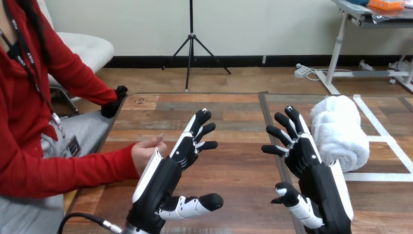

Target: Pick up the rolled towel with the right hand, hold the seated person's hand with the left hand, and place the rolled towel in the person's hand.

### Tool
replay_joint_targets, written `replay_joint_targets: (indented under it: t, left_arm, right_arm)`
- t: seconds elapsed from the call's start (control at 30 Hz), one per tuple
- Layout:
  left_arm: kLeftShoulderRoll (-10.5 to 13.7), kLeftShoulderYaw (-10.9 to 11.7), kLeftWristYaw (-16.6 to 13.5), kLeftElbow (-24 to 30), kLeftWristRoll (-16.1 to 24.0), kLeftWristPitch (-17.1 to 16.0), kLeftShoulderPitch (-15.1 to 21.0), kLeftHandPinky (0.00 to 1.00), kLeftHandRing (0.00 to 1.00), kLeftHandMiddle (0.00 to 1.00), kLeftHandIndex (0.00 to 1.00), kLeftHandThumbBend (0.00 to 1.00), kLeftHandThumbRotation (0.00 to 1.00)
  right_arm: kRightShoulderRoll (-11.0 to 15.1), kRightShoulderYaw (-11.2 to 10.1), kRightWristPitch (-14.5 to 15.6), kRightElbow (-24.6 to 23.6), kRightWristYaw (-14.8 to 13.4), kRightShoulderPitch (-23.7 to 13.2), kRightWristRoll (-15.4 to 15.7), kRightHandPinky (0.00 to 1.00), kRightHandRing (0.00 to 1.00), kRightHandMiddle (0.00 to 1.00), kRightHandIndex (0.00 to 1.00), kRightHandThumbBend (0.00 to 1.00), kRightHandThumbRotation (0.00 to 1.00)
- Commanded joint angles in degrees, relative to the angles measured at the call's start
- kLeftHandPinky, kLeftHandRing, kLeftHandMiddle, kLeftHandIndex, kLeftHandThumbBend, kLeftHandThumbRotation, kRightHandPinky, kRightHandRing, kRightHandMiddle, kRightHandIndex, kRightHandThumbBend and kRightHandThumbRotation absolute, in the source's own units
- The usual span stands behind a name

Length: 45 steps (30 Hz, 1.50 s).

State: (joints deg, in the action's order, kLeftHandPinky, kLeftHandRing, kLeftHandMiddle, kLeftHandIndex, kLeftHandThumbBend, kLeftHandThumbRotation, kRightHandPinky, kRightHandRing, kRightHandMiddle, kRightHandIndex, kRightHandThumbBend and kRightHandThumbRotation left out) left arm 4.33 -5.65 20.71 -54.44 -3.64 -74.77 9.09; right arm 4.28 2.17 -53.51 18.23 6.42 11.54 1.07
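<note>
We see the rolled towel (338,131), white and thick, lying on the wooden table (234,165) towards its right side, resting partly on strips of white tape (377,124) that run out from under it on its right and near sides. Just left of the towel hangs the right hand (303,157), with its fingers spread and straight and its thumb held out nearer the robot, gripping nothing. Its white back shell overlaps the towel's left edge from where we look, and we cannot tell whether the two touch. A dark seam (266,114) in the tabletop runs away from us just left of the towel and passes under that hand. Well to the left of the towel, with bare wood between, the left hand (165,180) is also splayed wide, fingers pointing away from the robot and thumb stretched towards the towel. It holds nothing. On the far side of it from the towel sits the person's hand (146,152), loosely curled and partly hidden behind the left hand's white shell. We cannot tell whether they are in contact. The robot's own two hands are all that stand between the towel and the person's hand.
</note>
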Motion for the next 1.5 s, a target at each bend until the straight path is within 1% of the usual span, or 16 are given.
replay_joint_targets:
  t: [0.0, 0.17, 0.3, 0.57, 0.67, 0.77, 1.07, 1.27, 1.47]
  left_arm:
    - [0.0, 0.43, -0.2, 1.4, -0.05, -0.41, 2.37, 0.82, 0.94, 0.99, 0.99, 1.0, 0.68]
    - [-0.05, 0.73, -0.83, 1.32, 0.76, -0.53, 2.4, 0.82, 0.94, 0.99, 0.99, 1.0, 0.69]
    - [-0.08, 0.5, -0.57, 1.41, 0.32, -0.32, 2.33, 0.82, 0.94, 0.99, 0.99, 1.0, 0.7]
    - [-0.21, 0.55, -0.83, 1.65, 0.5, -0.22, 2.25, 0.82, 0.94, 0.99, 0.99, 1.0, 0.7]
    - [-0.11, 0.26, -0.28, 1.8, -0.08, -0.01, 2.2, 0.82, 0.94, 0.99, 0.99, 1.0, 0.7]
    - [-0.14, 0.47, -0.62, 1.51, 0.3, -0.4, 2.28, 0.82, 0.94, 0.99, 0.99, 1.0, 0.7]
    - [-0.12, 0.72, -0.83, 1.17, 0.37, -0.51, 2.51, 0.82, 0.94, 0.99, 0.99, 1.0, 0.7]
    - [-0.21, 0.56, -0.22, 0.89, -0.66, -0.55, 2.66, 0.82, 0.94, 0.99, 1.0, 1.0, 0.71]
    - [-0.12, 0.64, -0.41, 0.99, -0.34, -0.63, 2.65, 0.83, 0.95, 1.0, 1.0, 1.0, 0.71]
  right_arm:
    - [-0.31, -0.18, -0.99, -1.82, -0.28, -2.29, -0.19, 0.75, 0.89, 0.95, 0.98, 1.0, 0.79]
    - [-0.3, -0.19, -1.29, -1.55, -0.2, -2.51, -0.38, 0.74, 0.88, 0.94, 0.98, 1.0, 0.79]
    - [-0.07, -0.19, -0.61, -2.2, -0.12, -2.36, -0.26, 0.74, 0.88, 0.95, 0.98, 1.0, 0.79]
    - [-0.02, -0.12, -0.24, -2.61, -0.08, -2.36, -0.35, 0.74, 0.88, 0.95, 0.98, 1.0, 0.79]
    - [0.02, -0.02, -0.24, -2.57, 0.09, -2.41, -0.59, 0.75, 0.88, 0.95, 0.98, 1.0, 0.8]
    - [-0.07, -0.03, -0.74, -2.15, 0.05, -2.59, -0.58, 0.75, 0.89, 0.95, 0.98, 1.0, 0.79]
    - [-0.22, 0.17, -0.31, -2.14, 0.12, -2.83, -0.59, 0.75, 0.89, 0.95, 0.98, 1.0, 0.79]
    - [-0.39, 0.35, 0.19, -2.66, 0.12, -2.88, -0.57, 0.75, 0.89, 0.95, 0.98, 1.0, 0.79]
    - [-0.56, 0.32, 0.43, -3.08, -0.17, -2.86, -0.11, 0.75, 0.89, 0.95, 0.97, 1.0, 0.79]
